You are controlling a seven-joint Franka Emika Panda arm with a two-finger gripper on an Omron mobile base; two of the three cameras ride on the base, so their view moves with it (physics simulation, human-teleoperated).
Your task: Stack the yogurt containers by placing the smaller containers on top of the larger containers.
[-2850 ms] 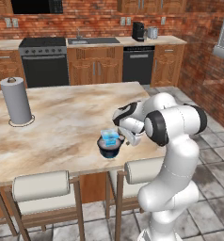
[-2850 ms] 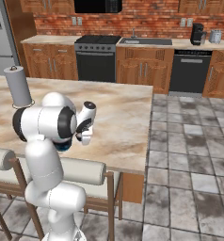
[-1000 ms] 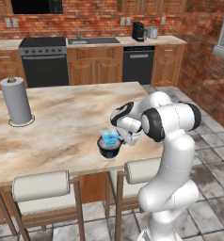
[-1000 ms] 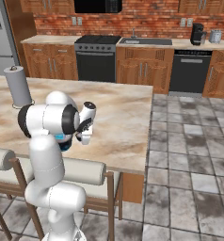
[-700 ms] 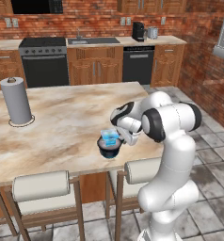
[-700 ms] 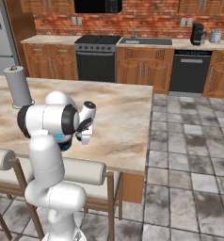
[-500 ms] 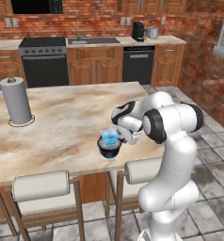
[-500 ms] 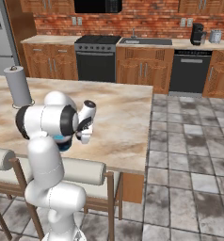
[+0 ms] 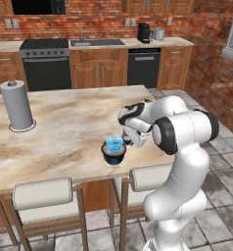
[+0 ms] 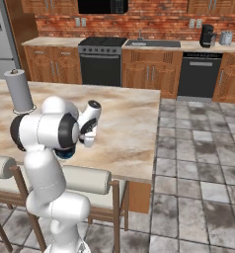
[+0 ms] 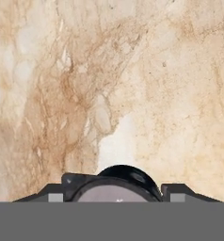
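With the arm shifted up and back over the last seconds, the small translucent light-blue cup (image 9: 114, 142) sits on the squat dark navy tub (image 9: 113, 155) near the marble counter's (image 9: 64, 127) front edge, gripper (image 9: 126, 140) jaws closed on another small dark tub beside it.

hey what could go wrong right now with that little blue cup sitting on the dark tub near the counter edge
The light-blue cup sits on the navy tub with the gripper right beside it, so a sideways pull-away might tip it off.

The stack stands near the front edge of the island counter, above the stools; a nudge could send it to the floor.

In the hand view another small dark tub lies between the fingertips, so any drift could knock it into the stack.
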